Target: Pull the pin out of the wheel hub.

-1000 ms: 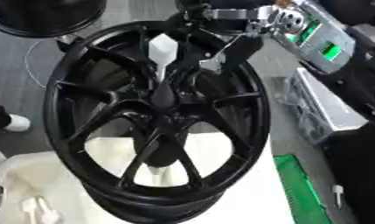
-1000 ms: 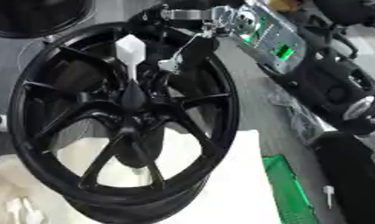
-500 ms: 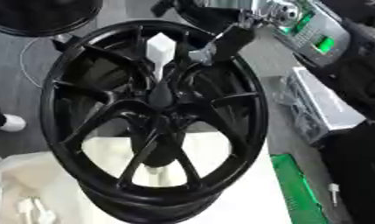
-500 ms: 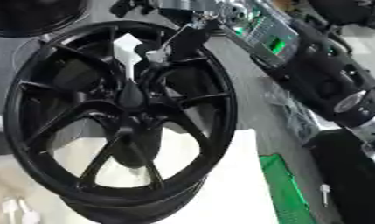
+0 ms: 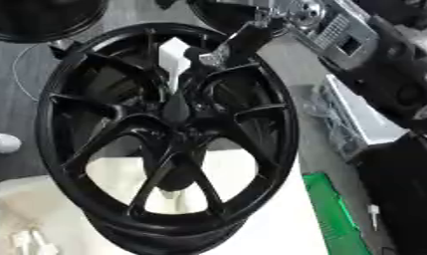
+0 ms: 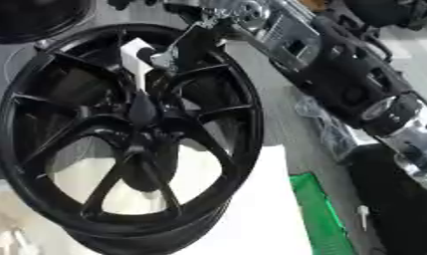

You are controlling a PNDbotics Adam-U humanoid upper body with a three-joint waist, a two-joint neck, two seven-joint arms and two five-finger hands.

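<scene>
Black spoked wheel point(image 5: 283, 124) filling most of the view, lower rim over the white table point(image 5: 277, 219), upper rim reaching past the table's far edge above grey floor. At the spokes' meeting point, the wheel hub point(image 5: 174, 112), dark and cone-like.

Coming in from the upper right corner, the black-and-silver right arm point(image 5: 338, 35), ending in the right hand point(image 5: 232, 42) above the wheel's far rim. Left hand nowhere in either view.

Standing up from just beyond the hub, toward the far rim, the white pin point(image 5: 173, 60), upright and blocky, apparently not yet drawn out, though its seat among the spokes is hidden.

Compared with a second ago: hand now closer to the pin, the gap seen then between the two gone. Dark fingers point(image 5: 199, 54) now right against the pin's right side, one tip overlapping its white face. Cannot tell whether clamped on the pin or only touching; the far side of the pin hides any opposing thumb. Pin itself much where it was relative to the spokes, with the small shift across the picture matching a move of the head.

Meaning for the task: approach looks finished, grasp likely being made or about to be, pull itself not yet begun. Next, probably, a secure pinch and a straight draw along the pin's axis, away from the hub.
</scene>
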